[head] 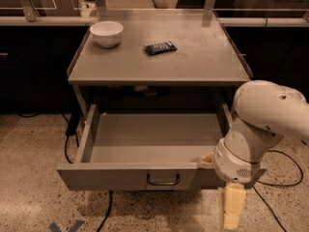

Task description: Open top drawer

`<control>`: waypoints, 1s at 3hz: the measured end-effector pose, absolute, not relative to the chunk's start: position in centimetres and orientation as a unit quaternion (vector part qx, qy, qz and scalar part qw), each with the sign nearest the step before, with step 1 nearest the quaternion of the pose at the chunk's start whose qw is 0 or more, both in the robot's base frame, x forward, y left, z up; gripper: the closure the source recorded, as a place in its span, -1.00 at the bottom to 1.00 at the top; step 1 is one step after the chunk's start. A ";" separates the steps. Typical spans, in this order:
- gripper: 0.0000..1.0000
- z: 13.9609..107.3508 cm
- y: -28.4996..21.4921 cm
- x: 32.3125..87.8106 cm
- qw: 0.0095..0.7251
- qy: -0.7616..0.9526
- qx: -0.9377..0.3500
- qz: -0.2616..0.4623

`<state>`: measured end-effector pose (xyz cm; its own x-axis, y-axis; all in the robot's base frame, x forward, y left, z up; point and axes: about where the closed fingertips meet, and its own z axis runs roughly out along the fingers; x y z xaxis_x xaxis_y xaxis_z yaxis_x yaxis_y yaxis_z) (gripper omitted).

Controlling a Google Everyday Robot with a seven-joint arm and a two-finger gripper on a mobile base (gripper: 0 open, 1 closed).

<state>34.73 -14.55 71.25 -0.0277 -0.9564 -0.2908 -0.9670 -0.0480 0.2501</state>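
Grey table (203,66), top drawer (106,175) pulled well out under tabletop, plain grey inside, white robot arm (265,115) at table's front-right, gripper (231,209) pointing down, low off table's front-right, grip open and empty, white bowl (106,33) on table back-left, dark packet (161,48) near table centre.

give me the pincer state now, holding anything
Pincer: pointing down by the drawer front's right end, off the handle; open, holding nothing.

White rounded arm (268,111), grey-ringed wrist, cream pincer (232,210) at lower right
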 end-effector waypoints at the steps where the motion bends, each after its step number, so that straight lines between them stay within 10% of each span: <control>1: -1.00 70.6 -14.2 36.1 0.010 0.680 -0.706 0.196; 3: -1.00 68.3 -13.8 35.4 -0.032 0.673 -0.701 0.234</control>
